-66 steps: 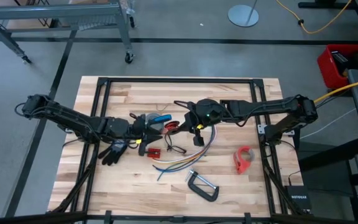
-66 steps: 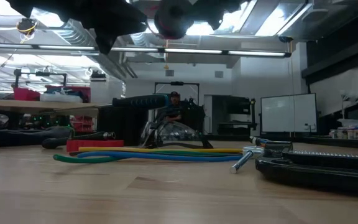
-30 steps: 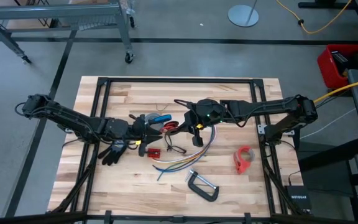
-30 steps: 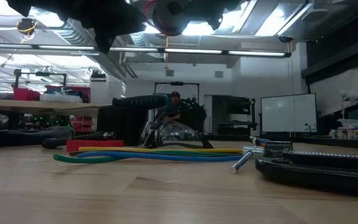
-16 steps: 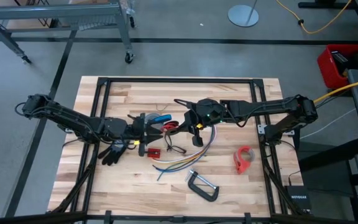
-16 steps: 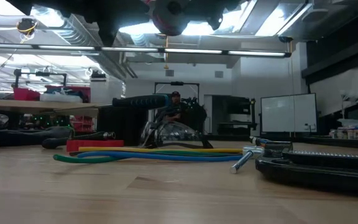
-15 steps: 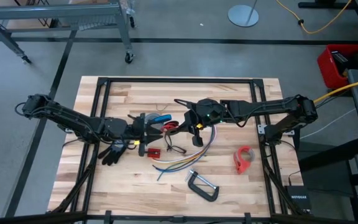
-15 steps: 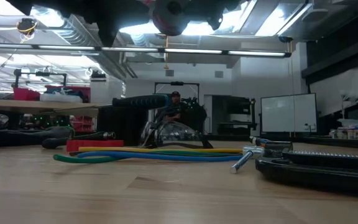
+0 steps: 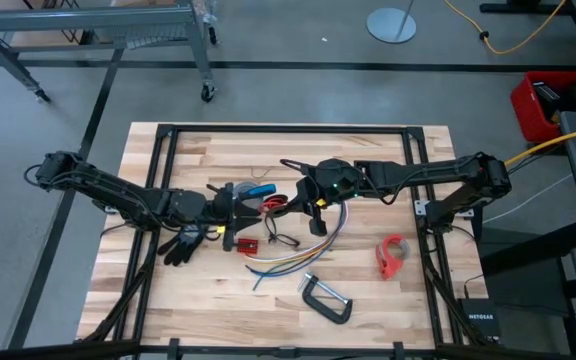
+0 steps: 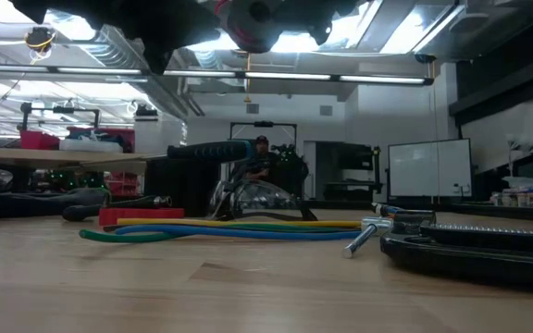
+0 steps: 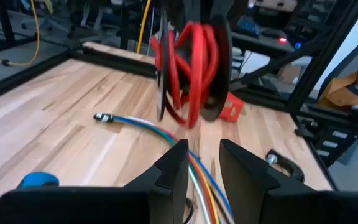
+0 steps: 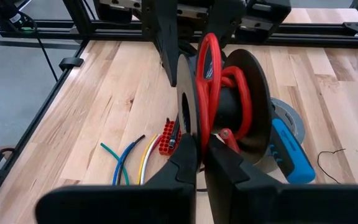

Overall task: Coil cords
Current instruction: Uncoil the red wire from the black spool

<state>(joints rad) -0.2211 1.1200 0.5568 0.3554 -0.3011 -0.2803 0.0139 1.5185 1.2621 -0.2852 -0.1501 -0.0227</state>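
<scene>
Table (image 9: 388,150) | red cord (image 12: 211,74) on spool, half hidden by right gripper (image 12: 199,152)

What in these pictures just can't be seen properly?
- Low view: the spool of red cord is blurred and cut off by the top edge.
- High view: the thin black wire is too fine to trace, and the spool is too small for detail.
- Left wrist view: the coloured strands run behind the left gripper, which hides their near end.

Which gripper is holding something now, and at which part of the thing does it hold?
The right gripper holds the red cord spool, pinching the edge of one black disc. The left gripper is apart from the spool and holds nothing.
</scene>
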